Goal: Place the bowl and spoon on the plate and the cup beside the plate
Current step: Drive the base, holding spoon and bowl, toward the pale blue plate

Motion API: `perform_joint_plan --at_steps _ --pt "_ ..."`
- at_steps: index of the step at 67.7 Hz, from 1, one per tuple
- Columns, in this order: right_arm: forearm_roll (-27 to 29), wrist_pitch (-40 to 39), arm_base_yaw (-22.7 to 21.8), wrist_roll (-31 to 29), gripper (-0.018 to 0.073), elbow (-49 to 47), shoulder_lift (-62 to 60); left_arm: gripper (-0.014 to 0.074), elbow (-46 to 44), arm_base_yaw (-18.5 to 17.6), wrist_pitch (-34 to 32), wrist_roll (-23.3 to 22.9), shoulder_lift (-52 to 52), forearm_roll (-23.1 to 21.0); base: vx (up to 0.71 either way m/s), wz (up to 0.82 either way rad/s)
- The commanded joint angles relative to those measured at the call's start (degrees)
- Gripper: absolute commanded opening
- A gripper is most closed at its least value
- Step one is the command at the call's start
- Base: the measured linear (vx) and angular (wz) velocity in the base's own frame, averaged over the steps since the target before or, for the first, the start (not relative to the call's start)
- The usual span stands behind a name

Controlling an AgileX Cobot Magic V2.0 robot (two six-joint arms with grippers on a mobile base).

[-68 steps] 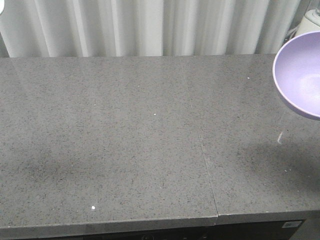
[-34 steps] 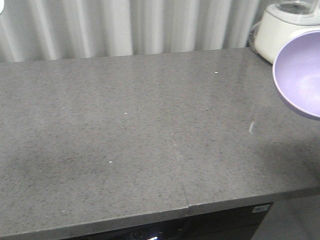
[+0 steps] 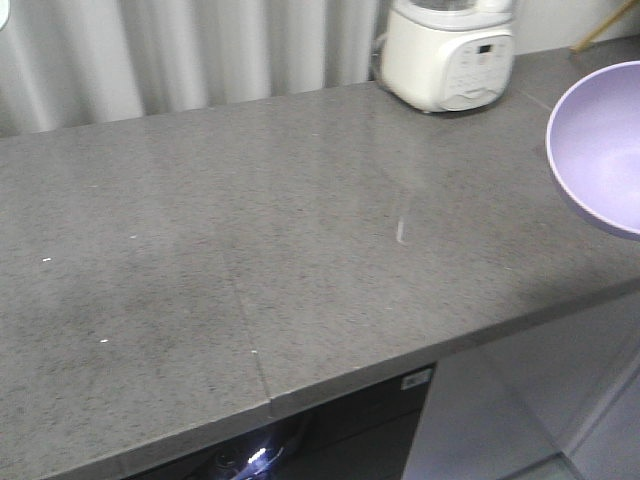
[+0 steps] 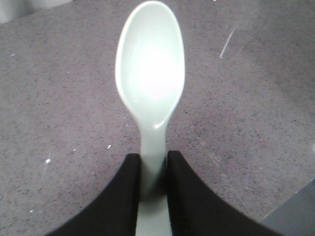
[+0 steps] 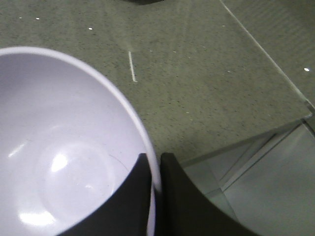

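- The left gripper has its two black fingers closed tight on the handle of the spoon. The scoop points away with its hollow side up, and the counter lies beneath it.
- The grey speckled counter fills the front view, with a thin seam crossing it. A white appliance stands at its back right, beside the pale curtain.
- The bowl hangs in the air at the right edge, tilted so its inside shows.
- The right gripper is closed on the bowl's rim, one finger inside and one outside, above the counter near its front edge.
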Motion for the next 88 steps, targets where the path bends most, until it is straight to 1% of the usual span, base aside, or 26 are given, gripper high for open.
perform_joint_plan --at_steps 1,88 --pt "-0.6 -3.79 -0.37 -0.4 -0.0011 -1.7 -0.8 -0.0006 -1.81 0.01 -1.42 0.04 -1.48 -0.5 -0.04 -0.43" --pt "-0.6 -3.79 -0.37 -0.4 -0.0011 -1.7 -0.8 -0.0006 -1.81 0.01 -1.42 0.04 -1.48 -0.5 -0.01 -0.34"
